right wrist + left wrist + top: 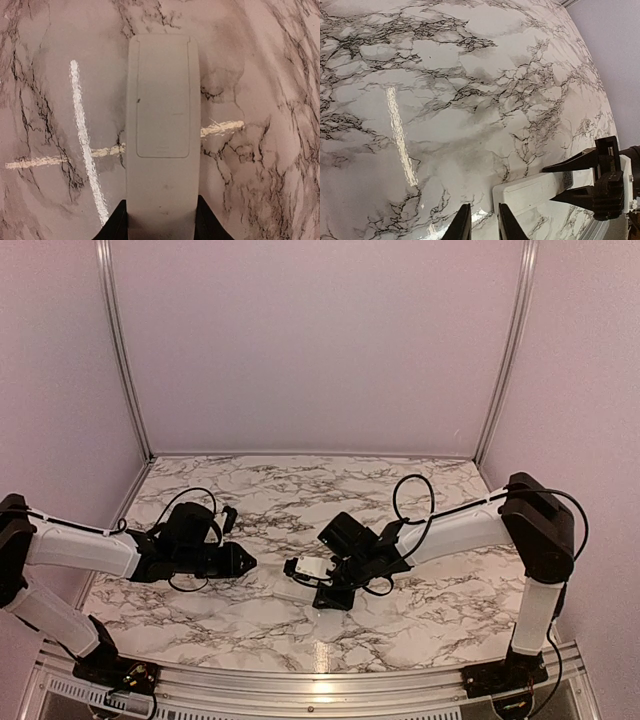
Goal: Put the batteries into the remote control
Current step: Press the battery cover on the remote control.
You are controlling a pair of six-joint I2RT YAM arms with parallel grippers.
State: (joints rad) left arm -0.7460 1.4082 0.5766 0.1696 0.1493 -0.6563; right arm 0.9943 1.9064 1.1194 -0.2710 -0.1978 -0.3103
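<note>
The right gripper (pixel 161 216) is clamped across the width of the remote control (pixel 162 135), one finger on each long edge at the end nearest the wrist. In the right wrist view the remote runs from 6 o'clock up toward 12 and lies flat on the marble table (pixel 445 100), back face up. The compartment cover (pixel 163 90) looks to be seated, with only its seam showing.

Out at the remote's free end, the left gripper (pixel 482 224) sits low over the table with its fingers drawn almost together. Only a sliver of gap shows between them, and nothing is in it. In the top view it is at about 9 o'clock from the remote.

No batteries appear in any view. They may be hidden under an arm, though I cannot say.

The remote reads as a light, rigid plastic shell with smooth, rounded sides, so it would likely slip or pivot under a push on the cover. Holding the long edges, as now, suits it (it leaves the back free). The cover probably needs a fingertip pressing near its 6 o'clock seam and sliding. It is thin and its latch is likely fragile.
</note>
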